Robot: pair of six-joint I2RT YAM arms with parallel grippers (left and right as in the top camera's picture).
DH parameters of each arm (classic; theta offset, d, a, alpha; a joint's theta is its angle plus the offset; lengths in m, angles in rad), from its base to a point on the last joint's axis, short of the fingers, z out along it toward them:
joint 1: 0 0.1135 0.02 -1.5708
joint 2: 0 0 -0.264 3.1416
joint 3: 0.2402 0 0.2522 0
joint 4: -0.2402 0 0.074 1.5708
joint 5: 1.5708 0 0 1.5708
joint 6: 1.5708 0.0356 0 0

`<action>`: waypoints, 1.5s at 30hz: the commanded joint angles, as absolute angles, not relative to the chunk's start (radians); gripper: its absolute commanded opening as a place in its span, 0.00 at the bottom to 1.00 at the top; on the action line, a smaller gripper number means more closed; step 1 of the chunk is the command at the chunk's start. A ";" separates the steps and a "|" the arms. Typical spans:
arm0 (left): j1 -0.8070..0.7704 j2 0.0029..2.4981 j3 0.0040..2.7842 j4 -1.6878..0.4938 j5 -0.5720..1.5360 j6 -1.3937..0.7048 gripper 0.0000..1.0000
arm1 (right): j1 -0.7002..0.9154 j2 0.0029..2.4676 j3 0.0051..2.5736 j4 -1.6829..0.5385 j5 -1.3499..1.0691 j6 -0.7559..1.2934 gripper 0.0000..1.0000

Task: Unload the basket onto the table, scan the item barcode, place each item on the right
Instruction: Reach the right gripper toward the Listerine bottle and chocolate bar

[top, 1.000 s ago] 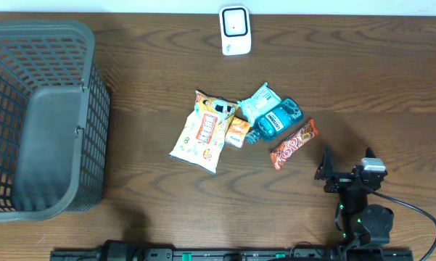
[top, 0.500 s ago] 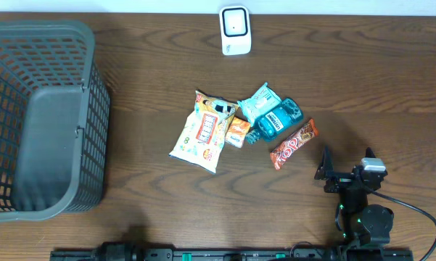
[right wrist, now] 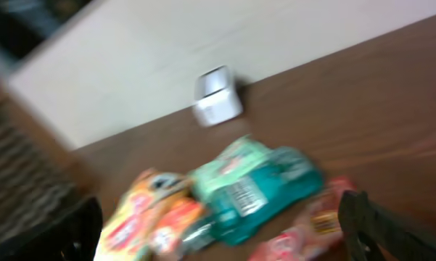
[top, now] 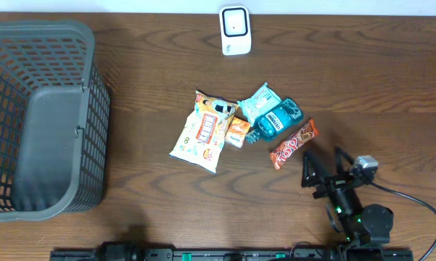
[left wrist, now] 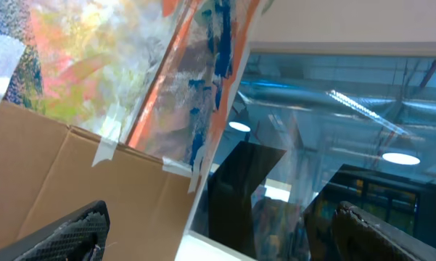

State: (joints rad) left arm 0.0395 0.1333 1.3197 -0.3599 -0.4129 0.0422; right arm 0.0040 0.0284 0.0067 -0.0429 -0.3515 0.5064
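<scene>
The right claw [top: 323, 165] is wide open and empty, near the orange chocolate bar [top: 294, 143] at the counter [top: 167, 210] middle. The left claw [left wrist: 225, 235] is wide open too, holding nothing.

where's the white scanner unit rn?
Overhead view: the white box-shaped scanner sits at the far edge of the brown wooden table, about mid-width, beyond the pale teal snack pouch and well right of the grey plastic basket.

A dark wood-grain table [top: 392, 80] meets a pale wall [right wrist: 225, 29] at its far edge. Away from the table, ceiling lamps [left wrist: 400, 157] glow behind glass, beside brown cardboard [left wrist: 80, 188] and a paint-splashed panel [left wrist: 130, 58].
</scene>
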 commanded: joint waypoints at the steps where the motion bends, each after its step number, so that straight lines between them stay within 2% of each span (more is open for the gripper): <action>1: 0.043 0.130 1.320 -0.348 -0.400 0.016 0.98 | -0.002 0.031 0.006 -0.046 -0.675 0.579 0.99; 9: 0.043 0.130 1.325 -0.308 -0.401 -0.062 0.98 | -0.002 0.031 0.006 -0.070 -1.026 0.583 0.99; 14: 0.043 0.102 1.326 -0.334 -0.401 -0.062 0.98 | -0.002 0.031 0.006 -0.072 -1.144 0.583 0.99; 20: 0.043 0.002 1.299 -0.355 -0.401 -0.066 0.98 | -0.002 0.031 0.006 -0.068 -1.131 0.582 0.99; 30: 0.051 0.004 1.279 -0.355 -0.400 -0.146 0.98 | -0.002 0.031 0.006 -0.081 -0.957 0.629 0.99; 35: 0.051 0.004 1.206 -0.326 -0.400 -0.323 0.98 | -0.003 0.033 0.008 -0.067 -0.837 0.637 0.99; 40: 0.050 0.004 1.094 -0.324 -0.400 -0.609 0.98 | -0.003 0.038 0.026 -0.072 -0.744 0.648 0.99; 45: 0.050 0.003 0.894 -0.231 -0.384 -0.723 0.98 | -0.003 0.137 0.106 -0.107 -0.715 0.617 0.99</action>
